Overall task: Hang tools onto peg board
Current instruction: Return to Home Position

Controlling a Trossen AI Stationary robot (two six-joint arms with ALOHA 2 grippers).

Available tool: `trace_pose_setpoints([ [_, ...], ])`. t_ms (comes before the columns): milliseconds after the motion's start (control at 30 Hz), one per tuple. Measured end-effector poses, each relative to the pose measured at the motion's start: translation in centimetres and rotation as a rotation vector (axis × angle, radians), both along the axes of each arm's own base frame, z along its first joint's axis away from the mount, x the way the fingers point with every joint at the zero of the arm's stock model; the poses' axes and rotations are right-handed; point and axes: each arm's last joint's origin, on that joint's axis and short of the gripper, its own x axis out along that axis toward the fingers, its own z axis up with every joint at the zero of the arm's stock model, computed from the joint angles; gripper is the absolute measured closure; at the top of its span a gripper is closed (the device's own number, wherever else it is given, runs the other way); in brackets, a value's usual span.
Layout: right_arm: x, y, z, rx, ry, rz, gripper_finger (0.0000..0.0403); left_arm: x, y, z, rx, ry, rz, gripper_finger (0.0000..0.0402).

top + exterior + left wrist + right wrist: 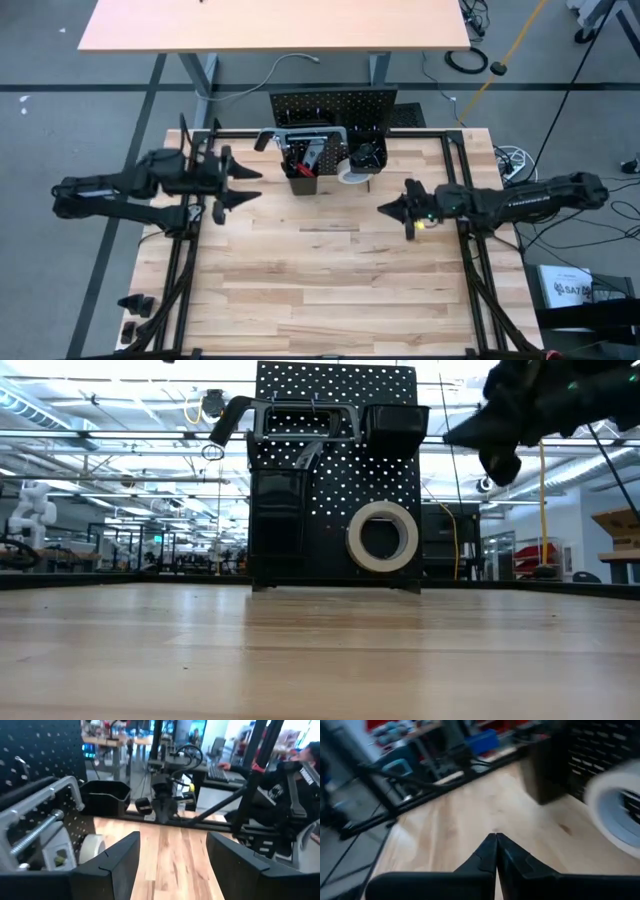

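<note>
The peg board [335,420] stands upright, loaded with tools [300,407]. The left gripper [172,865] hovers spread beside it. The right gripper [496,840], pressed together, hovers near the white tape roll [382,536] hanging low on the board — a careless withdrawal swing could clip and unhook it.

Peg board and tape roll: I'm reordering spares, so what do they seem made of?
The peg board looks like sheet metal with a matte black coat: thin, flat, evenly punched holes. The tape roll looks like off-white paper tape, probably masking tape: dull, wound band around an open core.
</note>
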Motion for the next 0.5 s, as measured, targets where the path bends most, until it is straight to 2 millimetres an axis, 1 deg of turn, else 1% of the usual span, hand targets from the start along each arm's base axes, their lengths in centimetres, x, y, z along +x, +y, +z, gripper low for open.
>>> trace_pose_setpoints([
  [133, -0.1, 1.5, 0.1, -0.1, -0.008, 0.101, 0.0403, 0.7, -0.5, -3.3, 0.004, -0.059, 0.009, 0.0171],
  [233, -0.3, 2.6, -0.2, -0.162, -0.007, 0.147, 0.0403, 1.2, -0.8, -6.3, 0.004, -0.093, 0.031, 0.0171],
  [367, -0.8, 3.7, -1.2, -0.215, -0.026, 0.182, 0.0403, 1.4, -1.2, -10.1, -0.027, -0.141, 0.037, 0.0171],
  [500, -1.6, 4.2, -3.1, -0.229, -0.061, 0.224, 0.0403, 1.1, -1.6, -13.3, -0.066, -0.173, 0.013, 0.0171],
])
